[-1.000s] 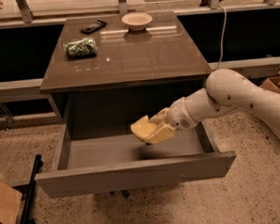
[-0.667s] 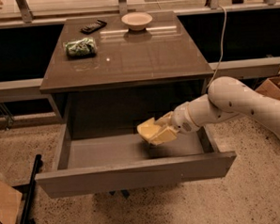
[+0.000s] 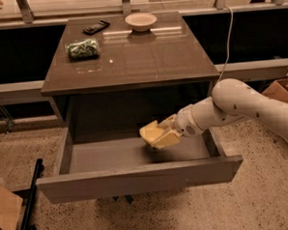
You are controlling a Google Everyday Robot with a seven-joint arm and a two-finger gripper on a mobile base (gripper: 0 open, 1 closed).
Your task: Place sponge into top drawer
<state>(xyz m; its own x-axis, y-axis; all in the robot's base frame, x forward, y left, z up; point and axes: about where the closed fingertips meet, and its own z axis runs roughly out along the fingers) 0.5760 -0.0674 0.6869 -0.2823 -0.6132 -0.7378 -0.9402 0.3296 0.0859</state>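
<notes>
The top drawer [image 3: 137, 177] is pulled wide open below the cabinet top, its grey inside showing. My gripper [image 3: 160, 134] reaches in from the right on a white arm and is opening around the pale-yellow sponge [image 3: 152, 135]. It is just above the drawer floor, right of the drawer's middle. A shadow lies on the floor under the sponge.
On the cabinet top [image 3: 131, 54] sit a green crinkly packet [image 3: 83, 48], a beige bowl [image 3: 140, 21] and a dark remote [image 3: 96, 27]. A cardboard box [image 3: 283, 89] stands at the right. A black bar [image 3: 30, 200] lies on the floor at the left.
The gripper with the sponge has moved slightly to the right and a little lower inside the open drawer. The drawer has not moved.
</notes>
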